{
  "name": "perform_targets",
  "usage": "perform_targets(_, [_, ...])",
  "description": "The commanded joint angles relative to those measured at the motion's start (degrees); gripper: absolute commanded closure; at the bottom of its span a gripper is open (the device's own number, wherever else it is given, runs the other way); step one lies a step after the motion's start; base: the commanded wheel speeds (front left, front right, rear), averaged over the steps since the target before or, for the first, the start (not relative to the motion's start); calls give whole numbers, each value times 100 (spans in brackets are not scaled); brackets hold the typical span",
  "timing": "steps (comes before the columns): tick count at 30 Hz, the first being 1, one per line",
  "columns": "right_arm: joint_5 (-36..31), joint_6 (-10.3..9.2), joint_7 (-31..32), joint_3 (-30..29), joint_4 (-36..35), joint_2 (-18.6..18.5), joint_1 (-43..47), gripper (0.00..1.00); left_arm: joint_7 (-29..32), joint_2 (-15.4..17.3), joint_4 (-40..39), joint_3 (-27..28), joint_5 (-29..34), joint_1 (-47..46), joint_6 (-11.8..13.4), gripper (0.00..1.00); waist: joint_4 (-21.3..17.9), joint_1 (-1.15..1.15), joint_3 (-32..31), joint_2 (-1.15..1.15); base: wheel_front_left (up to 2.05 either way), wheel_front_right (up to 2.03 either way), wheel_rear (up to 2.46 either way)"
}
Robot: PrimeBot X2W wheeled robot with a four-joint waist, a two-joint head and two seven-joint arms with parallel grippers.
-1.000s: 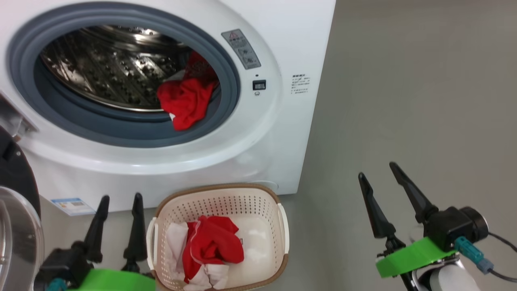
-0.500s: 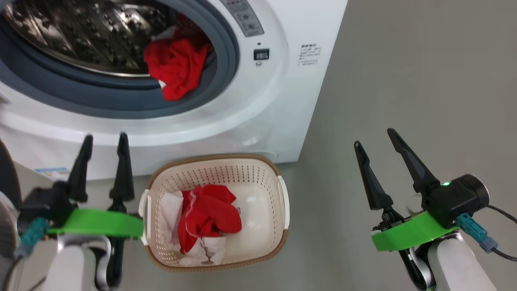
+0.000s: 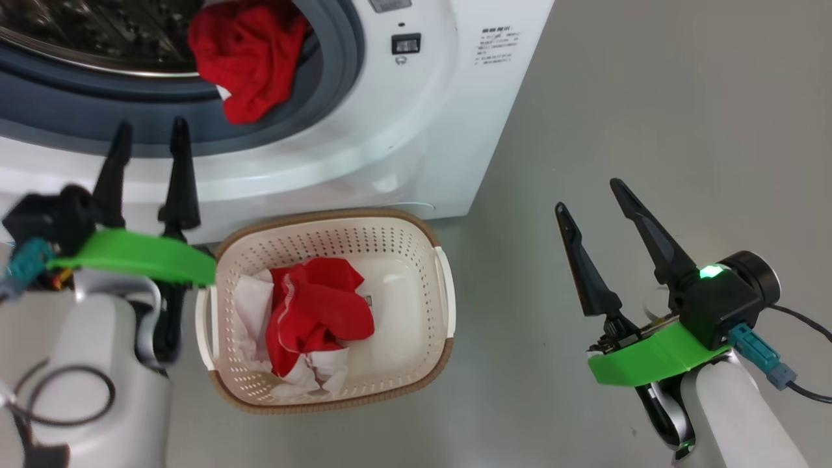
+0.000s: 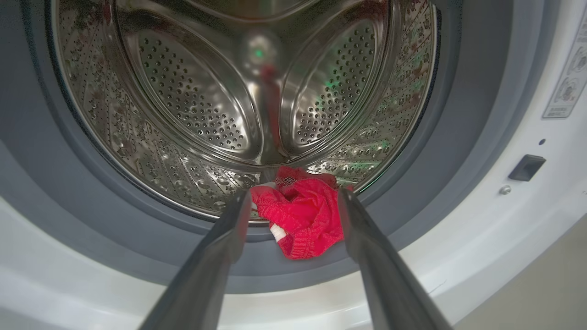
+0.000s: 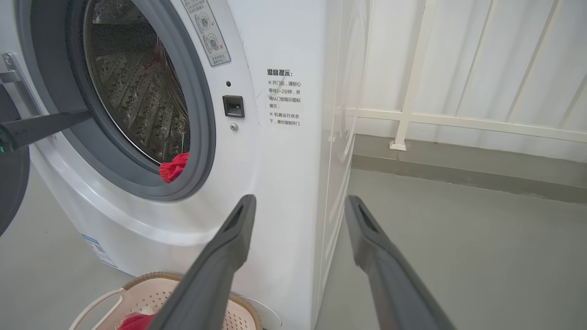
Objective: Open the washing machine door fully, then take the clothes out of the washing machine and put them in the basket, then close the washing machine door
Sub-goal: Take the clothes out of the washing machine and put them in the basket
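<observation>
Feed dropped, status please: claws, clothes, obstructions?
Left claw open, empty, lined up on crumpled red garment draped onto grey rubber ring. Right claw open, idle over floor. Red-white clothes in cream perforated plastic basket. Nothing in the way.

Can't read washing machine [image 3: 403,149] label [image 3: 496,47]: too small. Losing drum [image 3: 97,26] and top of red garment [image 3: 247,58] to head view's upper edge. Can't make out basket [image 3: 390,227] sticker [image 3: 368,300]: tiny, at edge of clothes [image 3: 312,312]. Getting a mere dark sliver of washing machine door [image 5: 11,192] at right wrist view's left edge.
</observation>
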Motion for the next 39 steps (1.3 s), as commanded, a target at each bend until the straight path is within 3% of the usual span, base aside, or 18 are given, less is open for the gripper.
perform_targets(1, [-60,26,-36,156,-165,-42,-100,0,-10,252,-24,116,5,-211,-37,0,-72,0,111,0,0,0,0])
perform_targets(16, [-137,26,-36,373,-306,-117,-380,0,227,555,1715,-154,21,-2204,-85,0,-268,0,687,0,0,0,0])
perform_targets(25, [-51,26,-36,491,-125,-104,-421,0,1167,463,2797,70,-689,-3007,-122,0,-435,0,866,0,0,0,0])
perform_targets(31, [-13,26,-36,560,-100,-83,-478,0,1649,518,3227,18,-769,-3306,-114,0,-545,0,946,0,0,0,0])
perform_targets(39, [138,26,-36,667,-94,-48,-503,0,1970,656,3663,-232,-556,-3572,118,0,-693,0,1051,0,0,0,0])
